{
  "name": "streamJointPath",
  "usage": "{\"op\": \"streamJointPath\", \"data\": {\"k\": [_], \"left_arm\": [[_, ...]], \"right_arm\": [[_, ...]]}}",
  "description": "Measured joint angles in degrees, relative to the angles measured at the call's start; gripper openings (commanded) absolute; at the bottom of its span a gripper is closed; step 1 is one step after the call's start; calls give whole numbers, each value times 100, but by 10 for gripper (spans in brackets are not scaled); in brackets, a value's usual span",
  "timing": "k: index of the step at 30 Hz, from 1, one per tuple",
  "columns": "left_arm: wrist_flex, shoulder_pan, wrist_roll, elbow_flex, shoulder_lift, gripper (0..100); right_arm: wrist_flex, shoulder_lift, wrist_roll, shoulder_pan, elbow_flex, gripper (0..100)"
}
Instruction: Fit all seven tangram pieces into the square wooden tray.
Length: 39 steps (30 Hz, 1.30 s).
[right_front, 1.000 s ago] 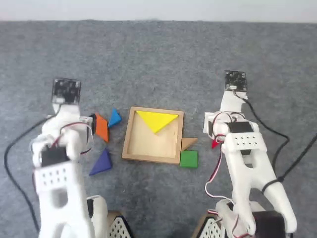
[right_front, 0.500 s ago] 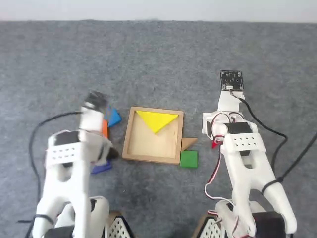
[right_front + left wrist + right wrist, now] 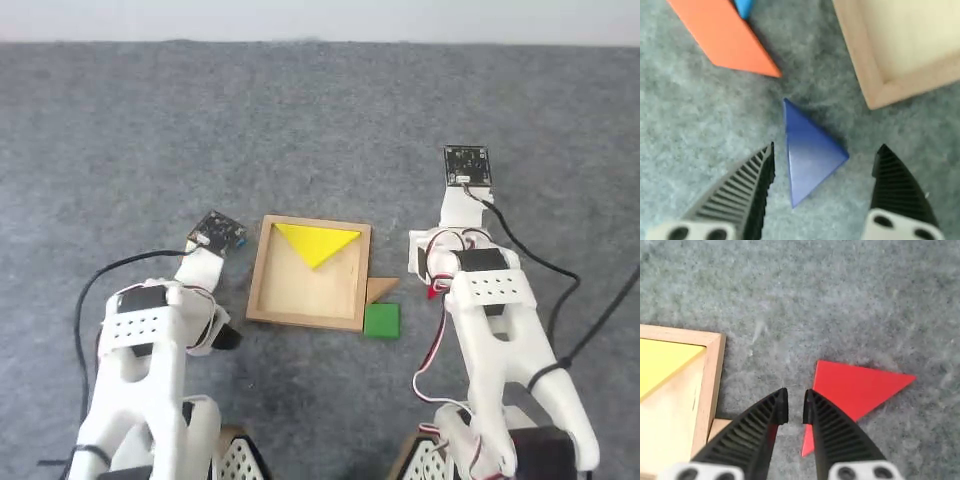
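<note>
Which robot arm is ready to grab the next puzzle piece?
Left. The left gripper is open over the dark blue triangle, a finger on each side, near the square wooden tray. The right gripper is shut beside the red triangle.

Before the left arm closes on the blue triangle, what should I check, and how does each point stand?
1. Left gripper open: ok, jaws wide apart.
2. Blue triangle between the jaws: ok, flat on the mat.
3. Orange piece apart from the blue triangle: ok.
4. Room in the tray: ok, it holds the yellow triangle alone.
5. Right gripper out of the way: ok, shut, beside the red triangle.
6. Left fingertips low enough to grip: cannot tell.
</note>
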Motion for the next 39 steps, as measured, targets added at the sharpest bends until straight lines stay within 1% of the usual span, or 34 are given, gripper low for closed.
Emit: {"op": "streamJointPath", "data": {"k": [4, 7, 9, 13, 18, 30, 32, 39], "left_arm": [[9, -18, -334, 0, 132, 282], [62, 97, -659, 0, 149, 280], [70, 88, -703, 0, 149, 279], [70, 79, -624, 0, 149, 279], [70, 105, -149, 0, 149, 255], [70, 132, 9, 0, 185, 254], [70, 132, 9, -53, 378, 254], [158, 132, 35, -905, 1723, 252]], "right_arm": [[0, 0, 0, -9, 0, 62], [0, 0, 0, -9, 0, 62], [0, 0, 0, 0, 0, 62], [0, 0, 0, -9, 0, 62], [0, 0, 0, -9, 0, 61], [0, 0, 0, -9, 0, 61], [0, 0, 0, -9, 0, 61], [0, 0, 0, -9, 0, 62]]}}
